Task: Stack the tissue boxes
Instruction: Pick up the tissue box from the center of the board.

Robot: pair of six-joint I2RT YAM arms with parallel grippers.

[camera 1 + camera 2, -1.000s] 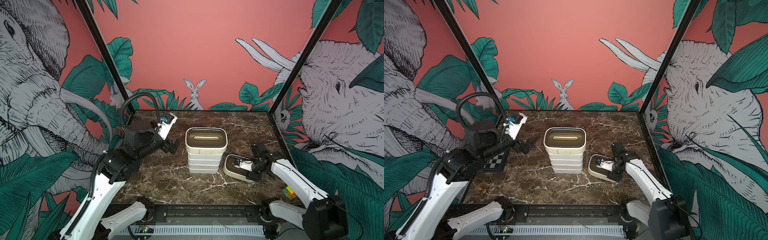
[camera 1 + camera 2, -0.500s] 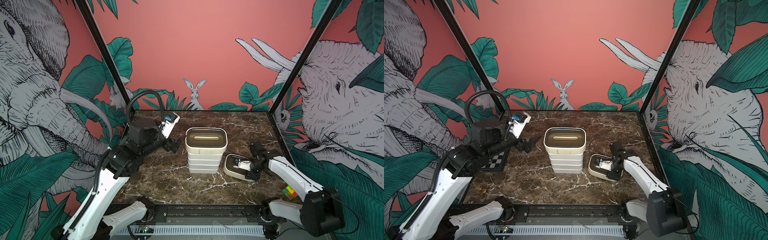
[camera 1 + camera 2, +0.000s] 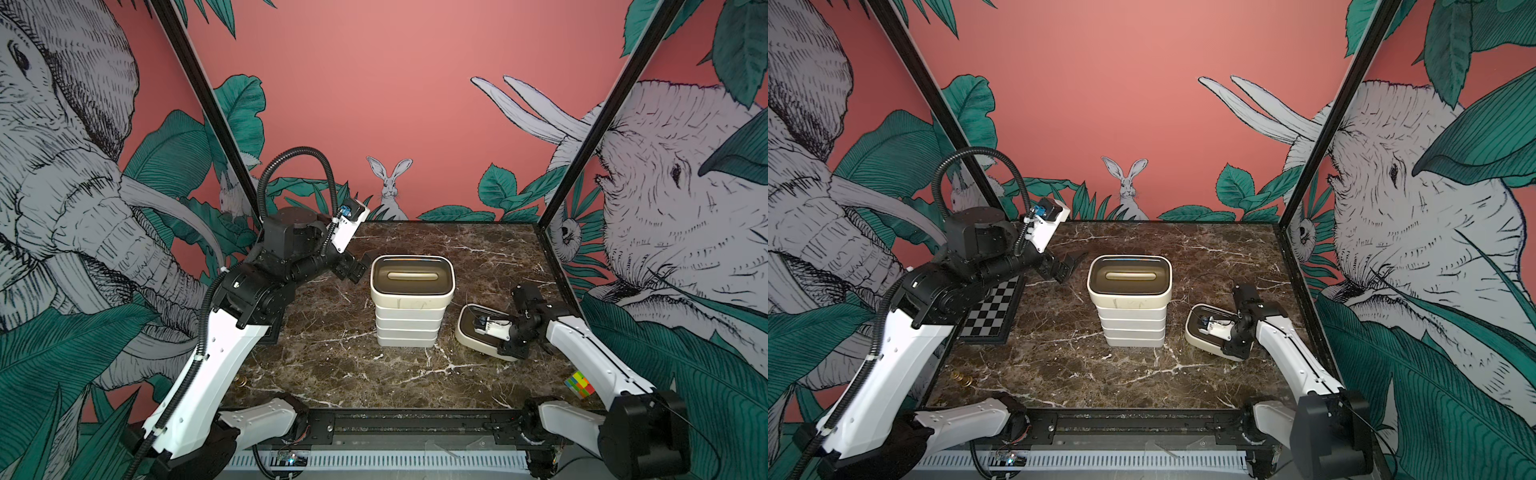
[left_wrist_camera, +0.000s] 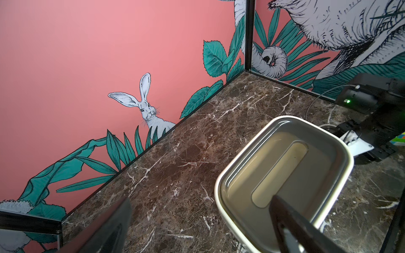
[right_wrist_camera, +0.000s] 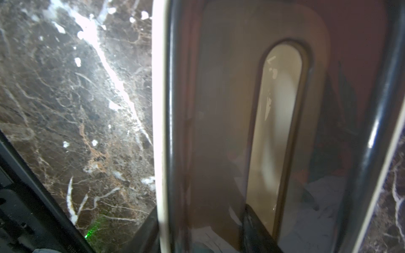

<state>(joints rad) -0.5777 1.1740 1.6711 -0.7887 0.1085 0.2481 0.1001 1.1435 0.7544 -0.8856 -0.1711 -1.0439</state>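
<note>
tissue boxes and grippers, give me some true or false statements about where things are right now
1. A loose tissue box is off the stack, to its right. True.
2. The left gripper holds a box. False: it is open and empty, near the stack's top.
3. The right gripper is shut on the loose tissue box. True.
4. The checkerboard sits on the stack. False: it lies flat at the table's left edge.

The right arm [image 3: 1291, 353] covers the right part of the loose box [image 3: 1192, 334]; small round bits [image 3: 962, 378], perhaps coins, are too tiny to tell.
</note>
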